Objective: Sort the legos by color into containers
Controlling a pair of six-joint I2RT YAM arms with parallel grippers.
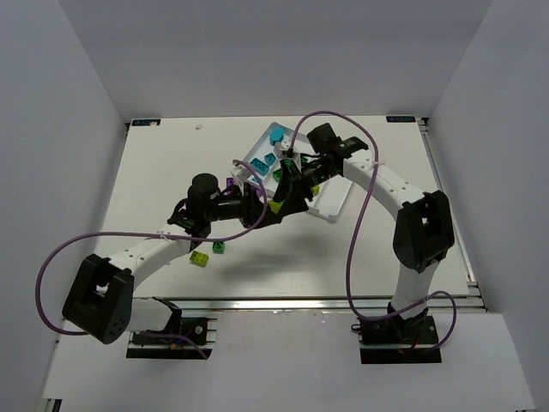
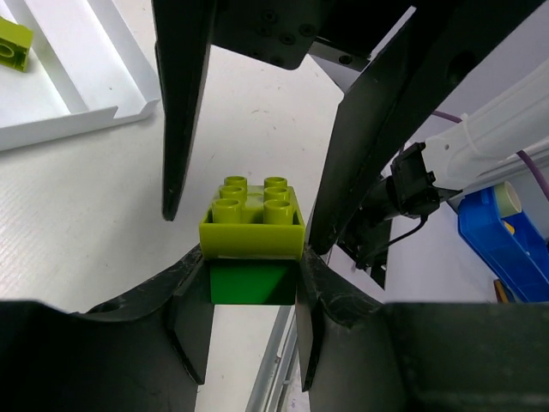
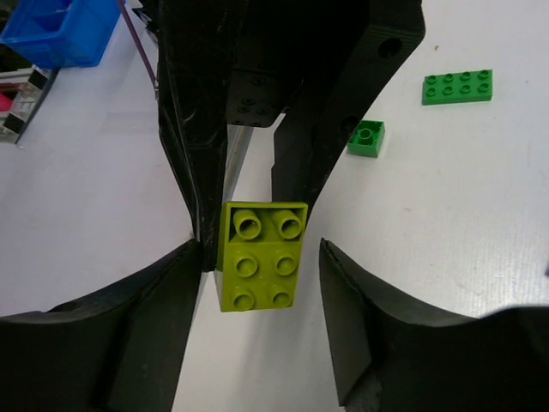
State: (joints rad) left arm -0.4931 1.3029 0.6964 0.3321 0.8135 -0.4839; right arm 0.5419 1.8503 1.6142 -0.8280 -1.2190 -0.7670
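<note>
On the left of the tabletop (image 1: 163, 163) a long green brick (image 3: 457, 87) and a small green brick (image 3: 366, 138) lie loose, near each other but apart. Toward the middle, the left gripper (image 2: 253, 257) stands partly closed. It pinches a yellow-green brick (image 2: 253, 225) by two opposite sides. This brick has six studs in two rows, and a dark green brick (image 2: 249, 283) sits flush under it, between the same fingers. The right gripper (image 3: 261, 249) meets it head-on, spread around the yellow-green brick. One finger (image 3: 163, 300) touches the brick's side, and the other finger (image 3: 360, 309) stands just apart. The meeting point is just beside the near edge of the white tray (image 1: 333, 209), which lies askew. A cyan brick (image 1: 276, 133) rests at the tray's far end.
</note>
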